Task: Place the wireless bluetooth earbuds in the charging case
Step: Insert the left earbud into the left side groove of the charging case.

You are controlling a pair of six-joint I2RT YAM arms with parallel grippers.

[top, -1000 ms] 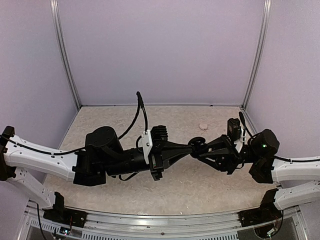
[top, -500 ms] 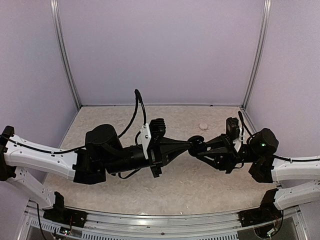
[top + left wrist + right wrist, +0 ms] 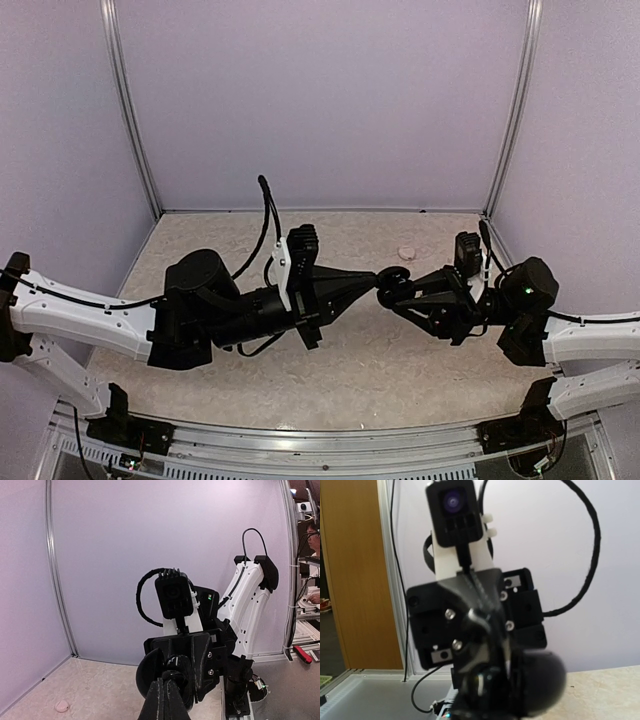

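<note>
Black case (image 3: 394, 279): clamped in right jaws, off the bench (image 3: 380, 372).
Other side: left jaws together, pointing at case.
Bud: unseen.

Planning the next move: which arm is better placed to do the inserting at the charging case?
Left, probably. The right pincer is shut on the charging case, held in the air, so it's occupied. The left pincer, shut, has its tips at the case; whatever it pinches is too small to see.
</note>
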